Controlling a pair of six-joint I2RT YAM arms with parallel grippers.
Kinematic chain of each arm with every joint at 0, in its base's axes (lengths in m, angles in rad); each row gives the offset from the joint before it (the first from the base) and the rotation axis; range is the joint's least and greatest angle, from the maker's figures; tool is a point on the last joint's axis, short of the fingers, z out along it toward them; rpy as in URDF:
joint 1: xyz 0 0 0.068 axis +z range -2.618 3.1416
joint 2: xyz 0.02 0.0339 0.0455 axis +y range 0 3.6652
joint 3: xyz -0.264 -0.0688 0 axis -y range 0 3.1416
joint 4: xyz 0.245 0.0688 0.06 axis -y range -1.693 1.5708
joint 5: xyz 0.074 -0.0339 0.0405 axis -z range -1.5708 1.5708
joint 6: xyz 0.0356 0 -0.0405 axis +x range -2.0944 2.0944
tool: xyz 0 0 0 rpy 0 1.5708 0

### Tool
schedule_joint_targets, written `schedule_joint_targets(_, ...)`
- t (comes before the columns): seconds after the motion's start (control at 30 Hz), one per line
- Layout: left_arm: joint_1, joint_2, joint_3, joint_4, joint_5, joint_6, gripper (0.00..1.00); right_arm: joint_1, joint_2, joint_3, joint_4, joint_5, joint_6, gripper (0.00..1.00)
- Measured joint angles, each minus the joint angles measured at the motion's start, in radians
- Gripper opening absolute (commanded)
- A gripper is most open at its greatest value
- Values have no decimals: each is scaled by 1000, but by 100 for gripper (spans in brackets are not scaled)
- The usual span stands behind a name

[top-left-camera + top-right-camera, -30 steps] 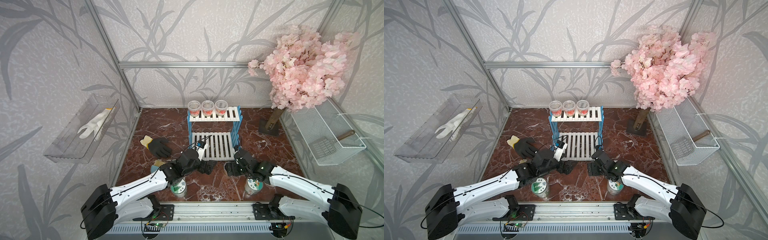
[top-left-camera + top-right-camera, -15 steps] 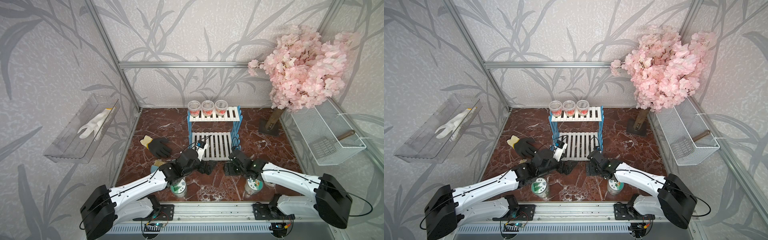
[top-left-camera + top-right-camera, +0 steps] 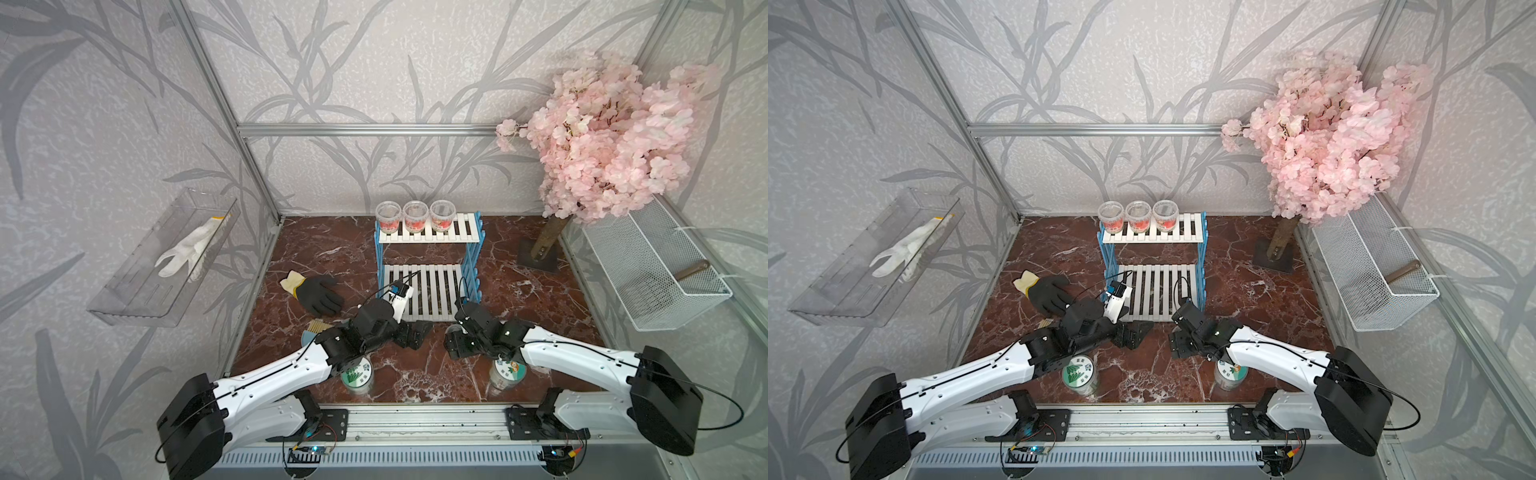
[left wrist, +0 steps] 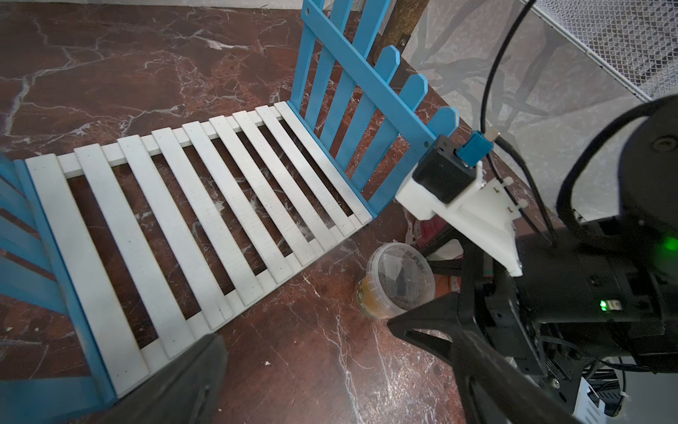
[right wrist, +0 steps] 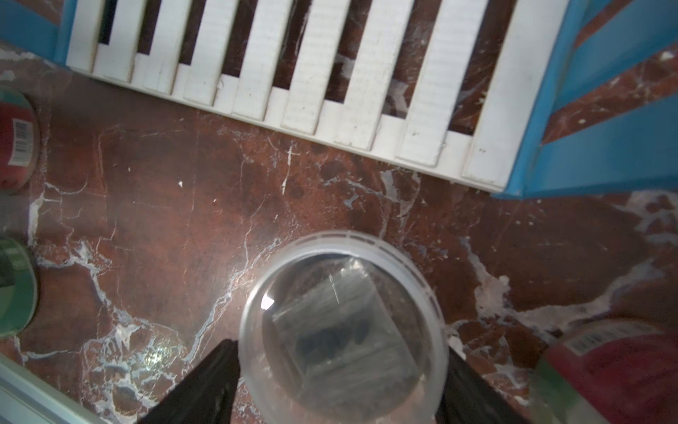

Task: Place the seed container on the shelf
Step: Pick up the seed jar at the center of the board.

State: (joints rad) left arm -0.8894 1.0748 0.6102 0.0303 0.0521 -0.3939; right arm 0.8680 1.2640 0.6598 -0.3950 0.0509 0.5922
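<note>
In a top view my right gripper (image 3: 453, 345) sits low before the shelf (image 3: 422, 291); my left gripper (image 3: 415, 332) hangs spread wide, empty. Left wrist: the clear seed container (image 4: 398, 281) stands on the marble floor (image 4: 146, 73) near the shelf's corner. Right wrist: my fingers (image 5: 205, 385) flank its lid, and I can't tell if they press. A pinch on that slick wall could squirt it out.

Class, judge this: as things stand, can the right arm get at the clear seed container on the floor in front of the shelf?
Probably yes: the right gripper has a jaw on either side of the seed container, with nothing else between.
</note>
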Motion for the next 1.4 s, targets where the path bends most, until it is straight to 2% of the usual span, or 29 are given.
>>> schedule_joint_targets(0.17,0,-6,-17,-5,-23,-7,100,24,18,4,0,0,-33,84)
schedule_joint_targets(0.3,0,-26,-26,-16,-45,-11,100,28,32,26,-6,39,-39,97)
schedule_joint_targets(0.37,0,-39,-29,-18,-59,-11,100,28,32,39,-11,79,-26,99)
schedule_joint_targets(0.5,0,-58,-34,-18,-87,-11,100,35,51,72,-21,134,22,98)
schedule_joint_targets(0.8,0,-87,-39,-32,-112,-10,100,86,115,97,-33,150,81,75)
schedule_joint_targets(1.0,0,-88,-48,-38,-112,-10,100,90,111,97,-33,126,44,74)
schedule_joint_targets(1.23,0,-88,-50,-72,-117,-8,100,93,109,87,26,4,-95,76)
schedule_joint_targets(1.3,0,-91,-53,-80,-122,-6,100,94,109,87,35,-27,-137,78)
schedule_joint_targets(1.4,0,-100,-60,-98,-128,-2,100,95,109,87,35,-53,-201,88)
